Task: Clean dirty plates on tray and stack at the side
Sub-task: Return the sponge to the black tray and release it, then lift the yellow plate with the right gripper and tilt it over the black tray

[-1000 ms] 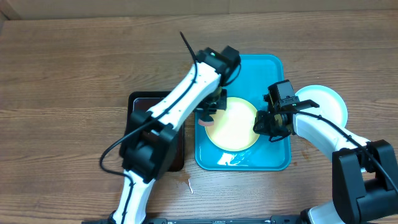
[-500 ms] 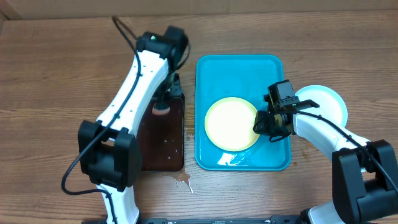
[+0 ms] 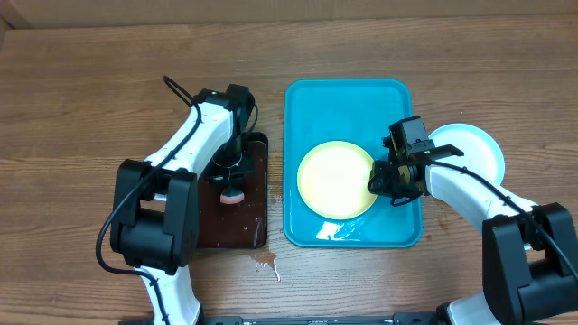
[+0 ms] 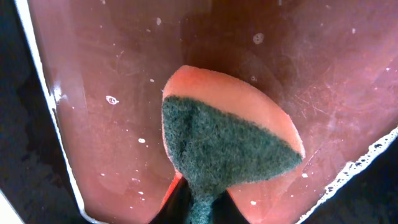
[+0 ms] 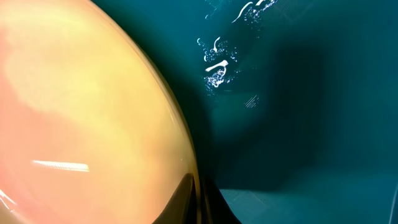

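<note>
A pale yellow-green plate (image 3: 335, 179) lies in the turquoise tray (image 3: 348, 101). My right gripper (image 3: 386, 181) is shut on its right rim; the right wrist view shows the plate (image 5: 81, 112) pinched between the fingers (image 5: 198, 205) over the tray floor (image 5: 298, 93). A pale blue-white plate (image 3: 471, 149) lies on the table right of the tray. My left gripper (image 3: 233, 179) is shut on a pink sponge with a green scrub face (image 4: 227, 146) and holds it over the black tray with a brown inside (image 4: 93, 124). A third plate is not in view.
The black tray (image 3: 209, 230) sits left of the turquoise tray. A small spill mark (image 3: 265, 264) lies on the wooden table in front of it. Water drops shine on the turquoise tray near its front edge (image 3: 336, 231).
My left arm has swung from the plate in the turquoise tray to the black tray, carrying the sponge down into it. My right gripper and the plate have not moved.
</note>
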Controlling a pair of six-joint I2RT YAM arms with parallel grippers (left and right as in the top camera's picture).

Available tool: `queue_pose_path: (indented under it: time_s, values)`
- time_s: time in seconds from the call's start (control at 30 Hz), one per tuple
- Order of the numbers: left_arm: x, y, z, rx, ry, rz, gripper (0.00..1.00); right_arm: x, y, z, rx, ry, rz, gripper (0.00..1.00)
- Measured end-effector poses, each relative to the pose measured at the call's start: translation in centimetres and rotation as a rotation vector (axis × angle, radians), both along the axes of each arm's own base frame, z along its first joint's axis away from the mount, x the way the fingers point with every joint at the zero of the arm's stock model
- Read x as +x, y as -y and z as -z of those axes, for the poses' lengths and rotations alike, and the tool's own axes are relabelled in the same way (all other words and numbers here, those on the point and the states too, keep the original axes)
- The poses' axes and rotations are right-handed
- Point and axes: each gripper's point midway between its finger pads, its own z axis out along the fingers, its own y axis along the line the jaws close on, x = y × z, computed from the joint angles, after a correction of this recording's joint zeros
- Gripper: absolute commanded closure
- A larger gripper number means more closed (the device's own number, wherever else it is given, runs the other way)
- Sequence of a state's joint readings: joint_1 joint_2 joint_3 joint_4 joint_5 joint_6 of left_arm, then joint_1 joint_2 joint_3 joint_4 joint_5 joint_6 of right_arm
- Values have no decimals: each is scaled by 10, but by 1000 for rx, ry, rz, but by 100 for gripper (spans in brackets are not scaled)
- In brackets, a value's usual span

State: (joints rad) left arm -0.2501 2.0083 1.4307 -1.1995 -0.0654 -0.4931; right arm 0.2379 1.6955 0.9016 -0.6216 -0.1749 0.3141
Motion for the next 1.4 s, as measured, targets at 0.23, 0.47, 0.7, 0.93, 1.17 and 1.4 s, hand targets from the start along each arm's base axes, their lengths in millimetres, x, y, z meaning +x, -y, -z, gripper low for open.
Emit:
queue_pose_path:
  time_s: [0.23,0.47,0.7,0.93,1.17,1.4]
  values:
    - [9,-4,-45,-47,142,-19,33,-11,5,-2,-27,-53,3,96]
    - [11,-34,-127,-90,392,-88,18,-15,10,-38,-131,-40,-47,96]
    - [4,-85,-169,-139,537,-268,0,9,-36,-108,-216,141,-223,96]
    - [-8,-126,-188,-163,610,-425,0,11,-113,-152,-254,381,-408,96]
    - [-19,-126,-184,-171,565,-445,0,-5,-185,-178,-254,620,-515,96]
    - [-18,-125,-184,-175,565,-445,0,-4,-200,-175,-354,703,-515,96]
